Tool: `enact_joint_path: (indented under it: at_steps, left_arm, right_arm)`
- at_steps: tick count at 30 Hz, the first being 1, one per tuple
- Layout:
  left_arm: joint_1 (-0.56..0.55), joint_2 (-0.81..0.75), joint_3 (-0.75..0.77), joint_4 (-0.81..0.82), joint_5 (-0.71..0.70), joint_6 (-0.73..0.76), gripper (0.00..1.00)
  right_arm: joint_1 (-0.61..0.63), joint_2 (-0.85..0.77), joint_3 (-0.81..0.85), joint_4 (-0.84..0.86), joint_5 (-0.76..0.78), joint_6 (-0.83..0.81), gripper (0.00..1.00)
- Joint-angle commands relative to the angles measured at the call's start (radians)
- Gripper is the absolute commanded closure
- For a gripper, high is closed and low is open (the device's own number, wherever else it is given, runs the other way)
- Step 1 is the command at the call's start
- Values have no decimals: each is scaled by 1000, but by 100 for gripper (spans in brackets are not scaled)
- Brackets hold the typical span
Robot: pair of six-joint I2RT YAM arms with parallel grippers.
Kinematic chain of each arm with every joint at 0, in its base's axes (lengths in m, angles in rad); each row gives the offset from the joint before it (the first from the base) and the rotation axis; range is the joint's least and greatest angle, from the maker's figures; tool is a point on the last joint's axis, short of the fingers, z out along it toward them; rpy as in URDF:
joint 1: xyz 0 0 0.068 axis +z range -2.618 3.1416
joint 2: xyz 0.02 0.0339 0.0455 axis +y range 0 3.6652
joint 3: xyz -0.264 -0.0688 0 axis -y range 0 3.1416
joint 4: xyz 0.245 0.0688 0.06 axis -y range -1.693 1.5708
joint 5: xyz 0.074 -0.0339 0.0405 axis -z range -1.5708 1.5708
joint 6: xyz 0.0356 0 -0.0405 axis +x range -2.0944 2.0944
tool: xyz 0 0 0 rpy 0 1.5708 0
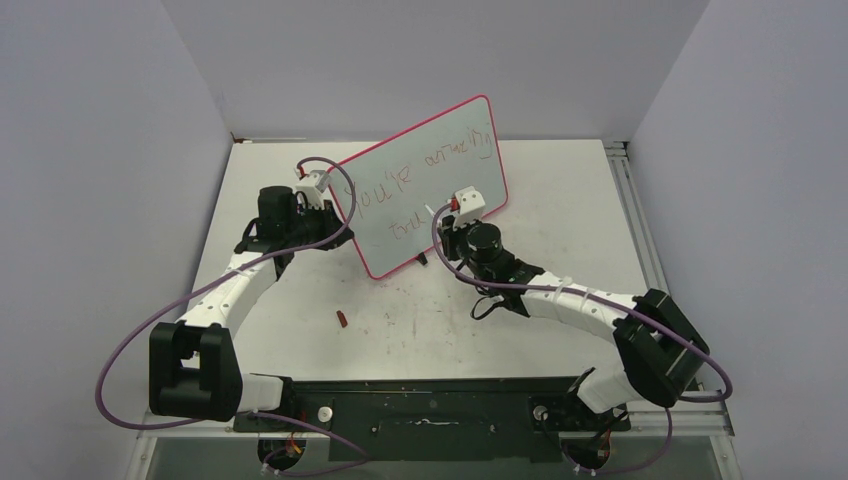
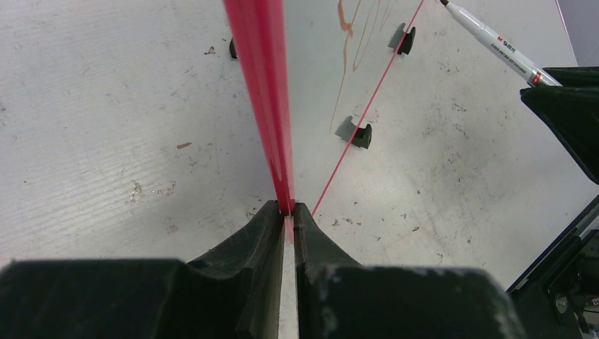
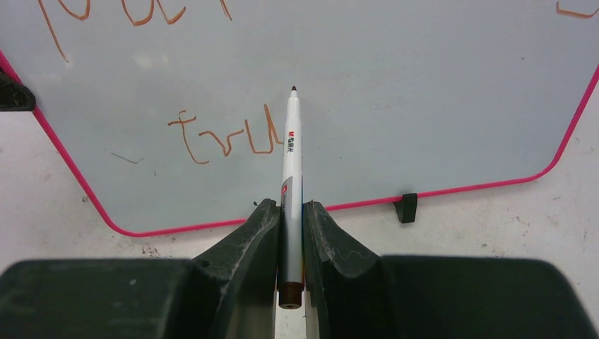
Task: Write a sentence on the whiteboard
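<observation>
The whiteboard (image 1: 440, 175), pale grey with a pink rim, stands tilted on the table. My left gripper (image 1: 335, 208) is shut on its left edge; in the left wrist view the pink rim (image 2: 263, 92) runs straight into the closed left gripper (image 2: 289, 212). My right gripper (image 3: 290, 208) is shut on a white marker (image 3: 291, 148), whose dark tip sits at the board just right of the letters "tru". The sentence (image 1: 385, 193) is thin reddish-brown handwriting in two lines; its lower word (image 3: 222, 138) reads "tru". The right gripper (image 1: 450, 225) is at the board's lower middle.
A small reddish-brown cap (image 1: 341, 319) lies on the table in front of the board. Black clip feet (image 3: 406, 207) (image 2: 362, 134) hold the board's lower rim. A metal rail (image 1: 630, 200) runs along the table's right edge. Grey walls close in on three sides.
</observation>
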Motion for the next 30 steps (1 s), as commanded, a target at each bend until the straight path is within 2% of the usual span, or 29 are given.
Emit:
enact_joint_path:
  at_steps: [1,11,30]
  left_arm:
    - [-12,-25,44,11,29,-1,93]
    - [-12,-25,46,10,31,-1,93]
    - [-17,-27,46,10,31,-1,93]
  right_arm:
    - [-16,27,63,71,-4,-15,95]
    - [-23,88,80,77,-18,-14,95]
    - [-13,52,-58,50,-3,38,95]
